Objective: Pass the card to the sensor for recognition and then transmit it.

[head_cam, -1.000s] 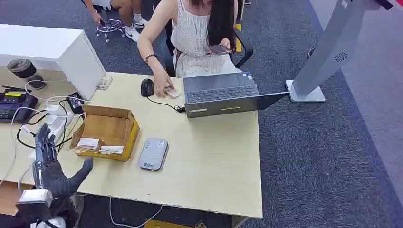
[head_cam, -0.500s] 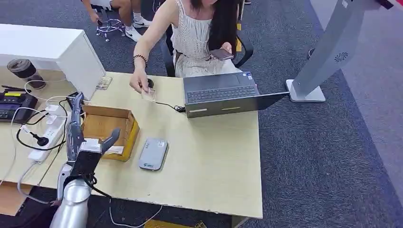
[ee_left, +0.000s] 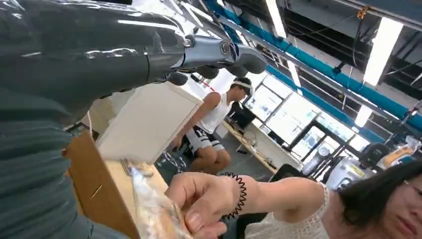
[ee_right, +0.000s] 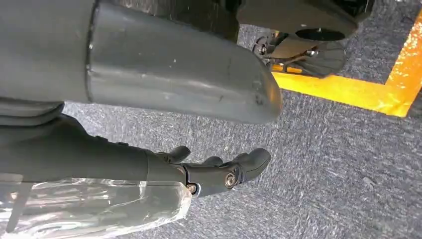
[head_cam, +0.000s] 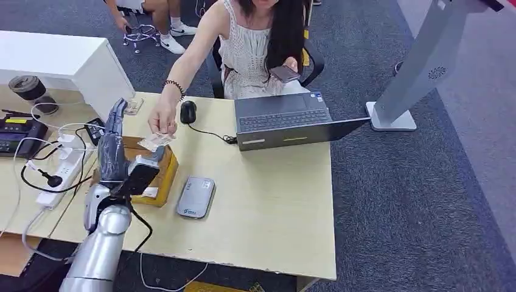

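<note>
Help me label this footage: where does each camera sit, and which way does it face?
Head view: high on the body, looking down at the desk; left hand raised.
Left wrist view: behind the left hand, facing the person's hand and card.
Right wrist view: behind the right hand, facing carpet.
Head and left wrist views share the person's hand holding the card.

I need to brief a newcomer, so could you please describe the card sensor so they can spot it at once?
On the pale wooden desk, look just right of the open cardboard box, in front of the laptop. The sensor is the flat grey rounded-corner slab lying there, unlike the brown box and the small black mouse.
</note>
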You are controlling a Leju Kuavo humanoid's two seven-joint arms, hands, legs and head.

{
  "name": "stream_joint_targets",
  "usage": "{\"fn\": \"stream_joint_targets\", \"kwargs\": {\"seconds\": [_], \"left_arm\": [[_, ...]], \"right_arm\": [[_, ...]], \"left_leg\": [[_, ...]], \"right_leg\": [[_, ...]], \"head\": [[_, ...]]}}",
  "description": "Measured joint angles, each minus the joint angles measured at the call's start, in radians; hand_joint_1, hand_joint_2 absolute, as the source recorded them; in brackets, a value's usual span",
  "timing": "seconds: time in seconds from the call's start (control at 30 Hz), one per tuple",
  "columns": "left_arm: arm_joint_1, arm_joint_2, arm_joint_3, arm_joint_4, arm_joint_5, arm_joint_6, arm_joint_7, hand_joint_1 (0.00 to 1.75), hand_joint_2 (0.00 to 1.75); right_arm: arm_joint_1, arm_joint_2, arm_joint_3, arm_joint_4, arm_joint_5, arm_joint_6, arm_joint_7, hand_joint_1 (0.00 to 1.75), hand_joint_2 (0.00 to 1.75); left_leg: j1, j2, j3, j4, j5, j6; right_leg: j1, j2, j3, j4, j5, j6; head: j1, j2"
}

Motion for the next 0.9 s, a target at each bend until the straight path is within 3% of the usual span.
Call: {"fn": "stream_joint_targets", "kwargs": {"seconds": [0.1,0.2,0.23,0.57,0.77,0.9], "left_arm": [[-0.059,0.011,-0.034,0.058,-0.067,0.019,0.045,0.00,1.75],[-0.134,0.116,-0.078,0.184,-0.202,0.064,0.186,0.00,1.75],[-0.170,0.168,-0.097,0.244,-0.261,0.089,0.250,1.75,1.75],[-0.291,0.282,-0.161,0.438,-0.407,0.144,0.405,1.75,1.75],[-0.383,0.293,-0.215,0.561,-0.467,0.169,0.467,1.75,1.75],[-0.415,0.296,-0.235,0.613,-0.467,0.186,0.473,1.75,1.75]], "right_arm": [[-0.005,0.001,0.006,0.003,0.001,0.007,0.011,0.00,0.00],[0.019,0.003,0.089,0.046,0.056,-0.038,-0.040,0.00,0.00],[0.036,-0.005,0.128,0.071,0.082,-0.071,-0.084,0.00,0.00],[0.077,-0.041,0.223,0.148,0.155,-0.138,-0.189,0.00,0.00],[0.069,-0.042,0.227,0.175,0.191,-0.152,-0.175,0.00,0.00],[0.065,-0.042,0.227,0.182,0.198,-0.152,-0.171,0.00,0.00]], "left_leg": [[0.000,0.000,0.000,0.000,0.000,0.000],[0.000,0.001,-0.001,0.000,0.000,0.000],[0.001,0.002,-0.001,0.000,0.000,0.000],[0.001,0.001,-0.001,0.000,0.000,0.000],[0.001,0.001,-0.001,0.000,0.000,0.000],[0.001,0.002,-0.001,0.000,0.000,0.000]], "right_leg": [[0.000,0.000,0.000,0.000,0.000,0.000],[0.000,0.002,-0.001,0.001,0.000,0.000],[0.000,0.002,-0.002,0.001,0.000,0.000],[0.000,0.002,-0.002,0.001,0.000,0.000],[0.000,0.002,-0.002,0.001,0.001,-0.001],[0.000,0.002,-0.002,0.001,0.001,-0.001]], "head": [[0.000,0.000],[0.000,0.000],[0.000,0.000],[0.000,0.000],[0.000,0.000],[0.000,0.000]]}}
